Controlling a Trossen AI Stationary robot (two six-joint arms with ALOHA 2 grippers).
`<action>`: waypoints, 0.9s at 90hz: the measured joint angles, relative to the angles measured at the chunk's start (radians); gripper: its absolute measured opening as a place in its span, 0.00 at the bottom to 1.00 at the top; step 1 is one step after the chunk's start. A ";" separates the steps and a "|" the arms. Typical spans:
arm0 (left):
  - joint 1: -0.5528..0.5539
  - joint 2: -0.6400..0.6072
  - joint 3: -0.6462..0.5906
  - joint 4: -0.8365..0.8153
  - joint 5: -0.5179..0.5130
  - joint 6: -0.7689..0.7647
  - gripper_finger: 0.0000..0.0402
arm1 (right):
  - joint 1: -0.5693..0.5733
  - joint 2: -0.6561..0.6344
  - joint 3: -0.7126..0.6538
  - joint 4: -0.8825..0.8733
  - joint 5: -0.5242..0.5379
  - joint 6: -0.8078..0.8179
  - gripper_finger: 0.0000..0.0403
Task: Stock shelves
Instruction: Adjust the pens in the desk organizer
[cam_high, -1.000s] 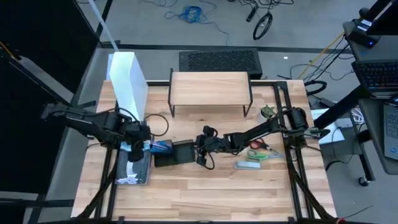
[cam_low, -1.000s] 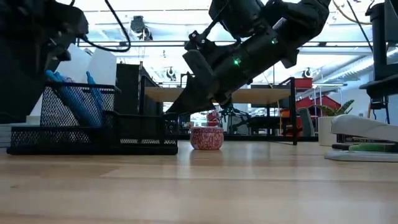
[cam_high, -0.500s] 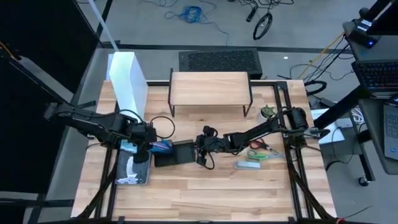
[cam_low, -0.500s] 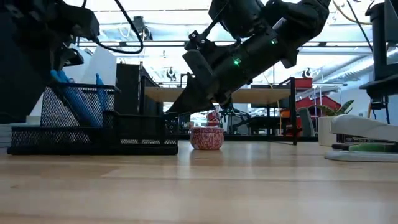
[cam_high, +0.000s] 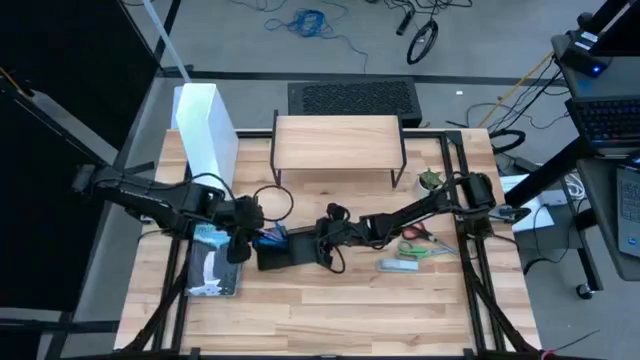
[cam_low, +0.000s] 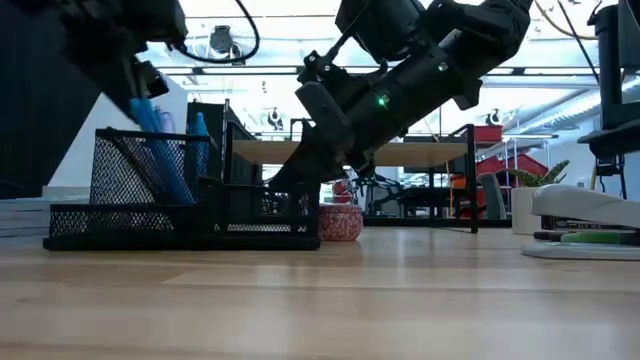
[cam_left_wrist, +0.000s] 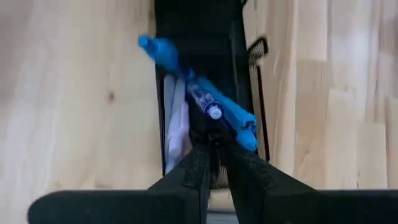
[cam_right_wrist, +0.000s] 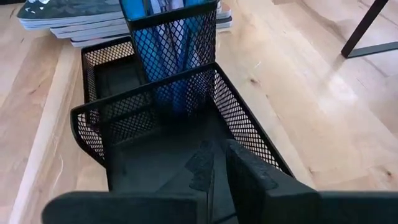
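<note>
Both grippers at the mesh organizer (cam_high: 275, 247): left gripper (cam_high: 246, 225) at 9, right gripper (cam_high: 322, 243) at 3. Uneven pull could spill pens (cam_low: 150, 120) before the shelves (cam_high: 338, 142).

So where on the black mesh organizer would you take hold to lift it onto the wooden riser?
Probably by a thin rim of the black mesh organizer, coming from above. The walls are upright open mesh, narrow enough for a tool to pinch. The right tool is at the low tray end; the left tool is at the tall cup end holding the blue pens. The wooden riser stands beyond it.
</note>
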 joint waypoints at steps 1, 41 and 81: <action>0.002 0.002 0.000 0.003 0.000 0.001 0.09 | 0.000 0.000 0.000 0.001 0.000 0.000 0.06; 0.049 0.151 0.001 0.218 0.003 0.042 0.09 | 0.000 0.000 0.000 0.003 0.001 0.003 0.06; 0.048 0.151 0.079 0.107 0.009 0.046 0.09 | 0.000 0.000 0.000 0.003 0.001 0.002 0.06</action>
